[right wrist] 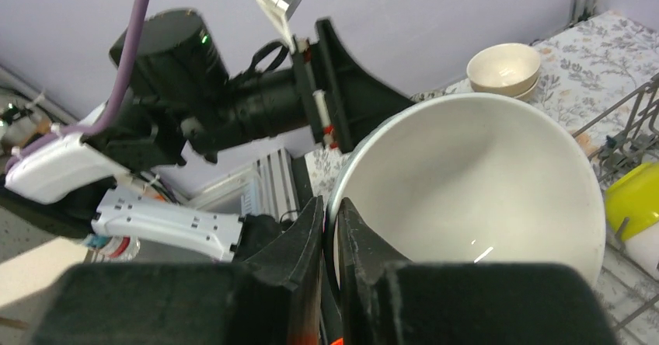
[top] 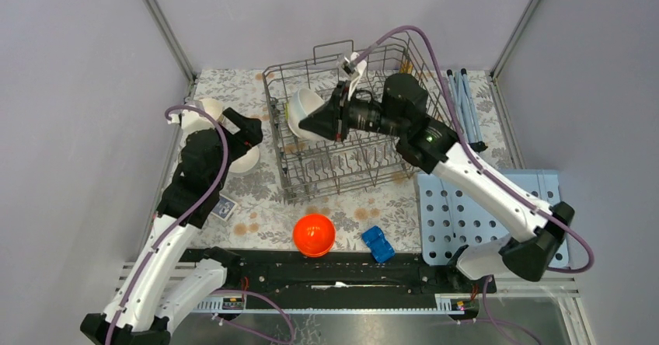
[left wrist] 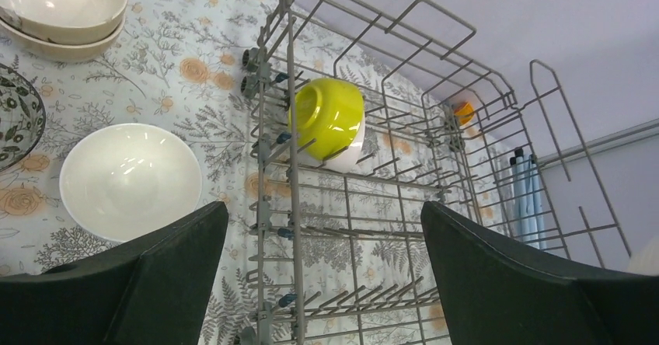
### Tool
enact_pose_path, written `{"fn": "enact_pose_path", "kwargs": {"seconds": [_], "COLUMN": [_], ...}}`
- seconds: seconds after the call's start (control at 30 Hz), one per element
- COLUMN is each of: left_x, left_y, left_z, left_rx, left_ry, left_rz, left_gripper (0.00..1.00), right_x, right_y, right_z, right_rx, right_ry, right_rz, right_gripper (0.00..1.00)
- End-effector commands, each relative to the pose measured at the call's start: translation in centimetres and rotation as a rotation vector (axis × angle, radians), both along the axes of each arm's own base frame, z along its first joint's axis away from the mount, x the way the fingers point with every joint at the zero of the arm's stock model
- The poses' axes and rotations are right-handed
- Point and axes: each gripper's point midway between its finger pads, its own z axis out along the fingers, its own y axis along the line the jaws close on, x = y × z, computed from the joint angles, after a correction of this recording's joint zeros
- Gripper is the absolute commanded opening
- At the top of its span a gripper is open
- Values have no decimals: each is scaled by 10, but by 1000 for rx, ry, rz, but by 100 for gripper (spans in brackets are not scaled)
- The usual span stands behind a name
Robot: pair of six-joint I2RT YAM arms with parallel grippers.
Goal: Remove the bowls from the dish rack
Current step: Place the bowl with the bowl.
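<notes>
Grey wire dish rack is nearly cleared out. The right gripper has its jaws pinched narrow on the rim of a big white bowl, holding it up over the rack's left end. The left gripper hangs spread wide with nothing in it, just left of the rack, above a second white bowl that sits on the table. Also out already: a cream stack and a patterned bowl left of the rack, plus an orange bowl in front of it. Left inside is the yellow-green bowl, tipped on the tines, and maybe a white one tucked under it, hard to tell. So one's in hand, with one or two to go.
</notes>
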Motion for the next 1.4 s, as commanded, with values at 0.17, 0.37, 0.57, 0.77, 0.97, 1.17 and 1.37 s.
{"fn": "enact_pose_path", "kwargs": {"seconds": [0.17,0.37,0.57,0.77,0.97,1.17,1.37], "left_x": [-18,-40,-56,-75,-88,-91,-108], "left_y": [6,-31,-63,-78,-84,-102,-143], "left_z": [27,23,13,10,-1,-5,-13], "left_rx": [-39,-60,-27,-25,-15,78,227], "left_ry": [-191,-318,-263,-226,-152,-54,26], "left_rz": [-15,-263,-480,-613,-683,-786,-877], "left_gripper": [99,99,99,99,99,99,99], "right_x": [-86,-115,-115,-120,-146,-165,-175], "right_y": [-16,-33,-65,-91,-99,-93,-85], "right_z": [6,-32,-77,-129,-179,-209,-208], "right_rx": [-58,-223,-420,-624,-811,-958,-973], "right_ry": [-183,-266,-357,-534,-673,-772,-782], "right_rz": [24,-38,-143,-185,-98,-1,57], "right_gripper": [0,0,0,0,0,0,0]}}
